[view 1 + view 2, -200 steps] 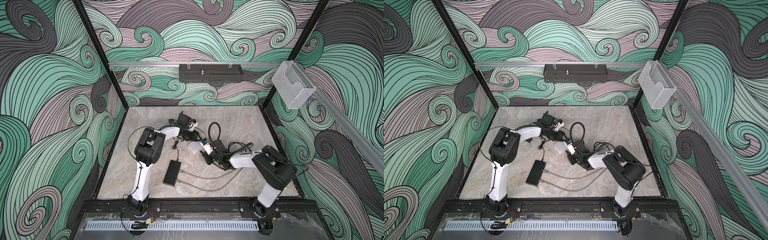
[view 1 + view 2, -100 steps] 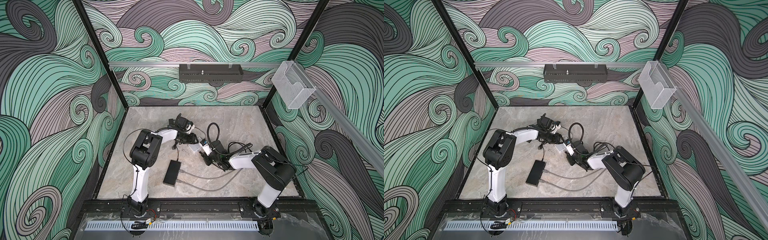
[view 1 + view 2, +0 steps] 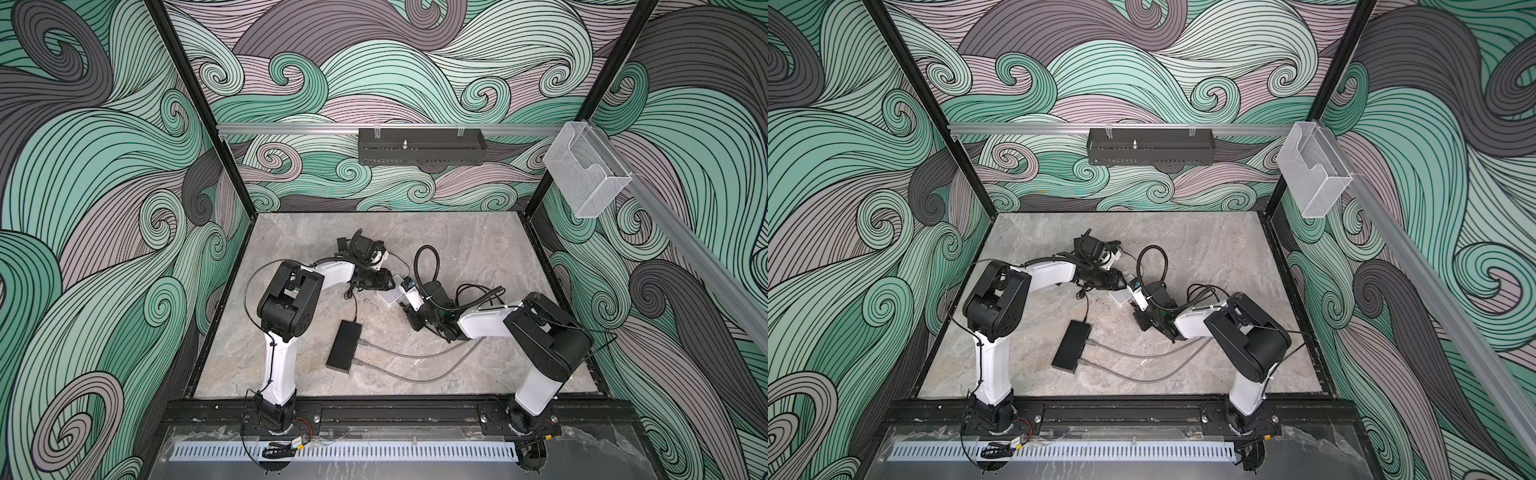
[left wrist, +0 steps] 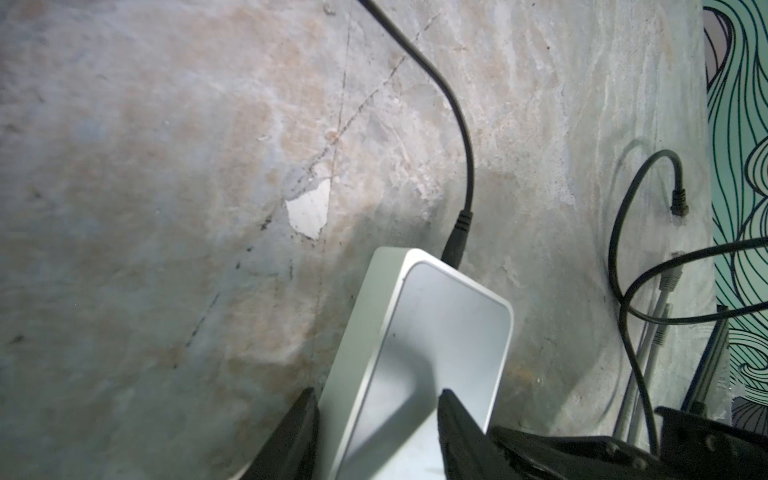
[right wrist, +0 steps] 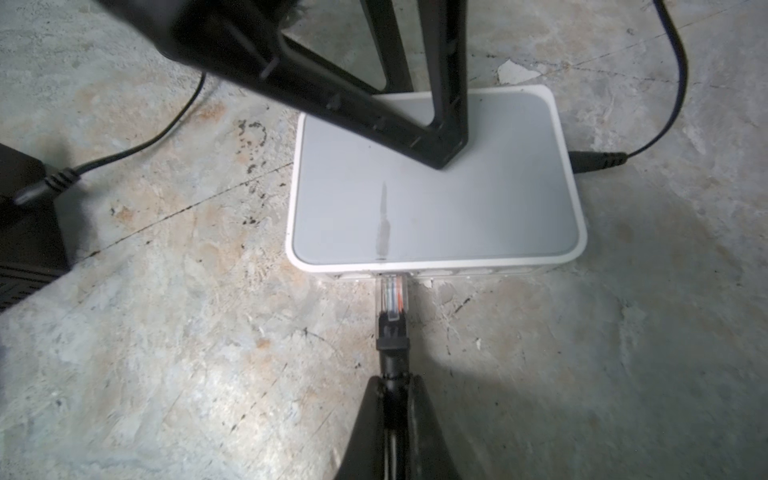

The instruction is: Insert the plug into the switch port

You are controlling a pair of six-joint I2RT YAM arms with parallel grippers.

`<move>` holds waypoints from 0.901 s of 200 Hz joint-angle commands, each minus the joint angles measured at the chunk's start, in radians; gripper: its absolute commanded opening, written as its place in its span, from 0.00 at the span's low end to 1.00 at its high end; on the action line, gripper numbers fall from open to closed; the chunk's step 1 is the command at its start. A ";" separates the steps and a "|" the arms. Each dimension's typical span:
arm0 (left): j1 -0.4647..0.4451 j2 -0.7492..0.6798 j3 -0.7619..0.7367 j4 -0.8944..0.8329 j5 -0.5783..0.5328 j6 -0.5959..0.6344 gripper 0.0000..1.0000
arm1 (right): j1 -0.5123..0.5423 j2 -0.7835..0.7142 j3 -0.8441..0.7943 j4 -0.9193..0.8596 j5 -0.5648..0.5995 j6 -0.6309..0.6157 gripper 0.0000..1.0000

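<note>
The white switch (image 3: 389, 297) (image 3: 1120, 296) lies flat mid-table. In the right wrist view its port side faces me, and the clear plug (image 5: 390, 297) has its tip at the mouth of a port (image 5: 388, 275). How deep the tip sits is not visible. My right gripper (image 5: 392, 380) is shut on the black cable (image 5: 392, 357) just behind the plug. My left gripper (image 4: 378, 397) (image 3: 384, 280) stands open over the switch (image 4: 436, 324). One of its fingers (image 5: 449, 158) rests on the top face. The other finger (image 4: 309, 399) is beside the side wall.
A black power lead (image 4: 459, 224) (image 5: 594, 160) plugs into the switch's far side. A flat black box (image 3: 344, 345) with two grey cables (image 3: 415, 357) lies nearer the front. A black cable loop (image 3: 424, 257) curls behind the right wrist. Loose black and grey cable ends (image 4: 679, 199) lie near the wall.
My left gripper has shifted a short way level over the switch, its jaws narrowing a little. The right gripper and the plug have stayed put.
</note>
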 commanded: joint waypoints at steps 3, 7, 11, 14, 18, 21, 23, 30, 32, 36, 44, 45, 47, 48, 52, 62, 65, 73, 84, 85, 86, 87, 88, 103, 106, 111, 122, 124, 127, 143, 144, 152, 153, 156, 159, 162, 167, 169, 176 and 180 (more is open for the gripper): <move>-0.020 -0.032 -0.007 -0.023 0.014 0.007 0.46 | 0.004 -0.030 0.000 0.029 0.020 -0.002 0.00; -0.020 -0.031 -0.006 -0.026 0.014 0.008 0.44 | 0.004 -0.030 0.000 0.029 0.020 -0.002 0.00; -0.020 -0.032 -0.005 -0.029 0.014 0.008 0.44 | 0.004 -0.031 0.000 0.029 0.021 -0.002 0.00; -0.020 -0.031 -0.002 -0.031 0.012 0.010 0.44 | 0.004 -0.031 0.000 0.028 0.023 -0.002 0.00; -0.021 -0.031 -0.002 -0.034 0.011 0.011 0.43 | 0.004 -0.030 0.000 0.028 0.022 -0.002 0.00; -0.021 -0.031 -0.002 -0.035 0.010 0.013 0.43 | 0.004 -0.031 0.000 0.029 0.021 -0.002 0.00; -0.021 -0.032 -0.002 -0.036 0.008 0.013 0.43 | 0.004 -0.030 0.000 0.030 0.021 -0.002 0.00; -0.023 -0.033 -0.002 -0.042 0.003 0.016 0.43 | 0.004 -0.031 0.000 0.030 0.021 0.000 0.00; -0.023 -0.034 -0.004 -0.044 0.001 0.017 0.43 | 0.003 -0.030 -0.001 0.030 0.020 0.000 0.00; -0.023 -0.034 -0.004 -0.045 -0.001 0.020 0.43 | 0.004 -0.031 0.000 0.031 0.021 0.000 0.00; -0.025 -0.036 -0.008 -0.049 -0.006 0.022 0.43 | 0.004 -0.030 0.002 0.032 0.018 0.001 0.00; -0.025 -0.037 -0.008 -0.050 -0.007 0.021 0.43 | 0.004 -0.028 0.002 0.032 0.018 0.001 0.00; -0.025 -0.037 -0.008 -0.050 -0.007 0.023 0.43 | 0.004 -0.027 0.002 0.032 0.017 0.001 0.00; -0.025 -0.037 -0.009 -0.051 -0.007 0.023 0.43 | 0.004 -0.027 0.002 0.032 0.016 0.001 0.00; -0.026 -0.037 -0.010 -0.050 -0.006 0.023 0.43 | 0.003 -0.026 0.003 0.032 0.017 0.002 0.00; -0.027 -0.038 -0.011 -0.053 -0.008 0.025 0.43 | 0.004 -0.021 0.008 0.033 0.017 0.004 0.00; -0.028 -0.038 -0.011 -0.053 -0.008 0.025 0.43 | 0.004 -0.021 0.009 0.035 0.014 0.005 0.00; -0.029 -0.038 -0.013 -0.055 -0.009 0.027 0.43 | 0.003 -0.018 0.012 0.034 0.013 0.006 0.00; -0.031 -0.034 -0.015 -0.057 -0.011 0.027 0.43 | 0.004 -0.016 0.016 0.035 0.013 0.006 0.00; -0.031 -0.034 -0.016 -0.057 -0.012 0.028 0.43 | 0.004 -0.015 0.017 0.035 0.013 0.006 0.00; -0.031 -0.034 -0.015 -0.056 -0.012 0.027 0.43 | 0.004 -0.014 0.017 0.034 0.012 0.006 0.00; -0.032 -0.034 -0.015 -0.056 -0.011 0.027 0.43 | 0.004 -0.014 0.017 0.034 0.012 0.006 0.00; -0.032 -0.034 -0.015 -0.057 -0.012 0.028 0.43 | 0.004 -0.013 0.018 0.033 0.012 0.006 0.00; -0.034 -0.030 -0.017 -0.058 -0.014 0.028 0.43 | 0.004 -0.013 0.022 0.034 0.008 0.006 0.00; -0.035 -0.029 -0.017 -0.058 -0.014 0.027 0.43 | 0.004 -0.013 0.023 0.034 0.008 0.006 0.00; -0.035 -0.028 -0.016 -0.060 -0.015 0.029 0.43 | 0.004 -0.014 0.023 0.034 0.008 0.007 0.00; -0.037 -0.026 -0.019 -0.061 -0.016 0.028 0.42 | 0.004 -0.015 0.023 0.039 0.007 0.007 0.00; -0.038 -0.026 -0.018 -0.061 -0.017 0.029 0.42 | 0.004 -0.015 0.023 0.040 0.005 0.007 0.00; -0.038 -0.026 -0.018 -0.061 -0.017 0.028 0.42 | 0.004 -0.015 0.023 0.041 0.009 0.007 0.00; -0.042 -0.027 -0.021 -0.061 -0.016 0.027 0.42 | 0.004 -0.012 0.029 0.045 0.009 0.006 0.00; -0.043 -0.027 -0.021 -0.061 -0.016 0.026 0.42 | 0.004 -0.011 0.029 0.045 0.009 0.006 0.00; -0.044 -0.026 -0.022 -0.062 -0.015 0.026 0.42 | 0.004 -0.006 0.035 0.046 0.011 0.006 0.00; -0.044 -0.026 -0.023 -0.062 -0.015 0.026 0.42 | 0.004 -0.004 0.037 0.047 0.014 0.007 0.00; -0.045 -0.027 -0.024 -0.061 -0.016 0.026 0.42 | 0.004 -0.002 0.038 0.048 0.016 0.007 0.00; -0.047 -0.027 -0.024 -0.061 -0.015 0.024 0.42 | 0.004 -0.001 0.041 0.049 0.016 0.007 0.00; -0.048 -0.028 -0.026 -0.061 -0.014 0.023 0.42 | 0.004 0.000 0.043 0.050 0.018 0.007 0.00; -0.049 -0.030 -0.029 -0.059 -0.013 0.024 0.42 | 0.004 0.001 0.045 0.052 0.020 0.007 0.00; -0.049 -0.029 -0.030 -0.058 -0.013 0.023 0.42 | 0.004 0.001 0.045 0.054 0.023 0.007 0.00; -0.049 -0.031 -0.036 -0.055 -0.011 0.020 0.42 | 0.004 0.002 0.045 0.060 0.029 0.011 0.00; -0.049 -0.032 -0.040 -0.053 -0.010 0.019 0.42 | 0.004 0.002 0.046 0.063 0.033 0.014 0.00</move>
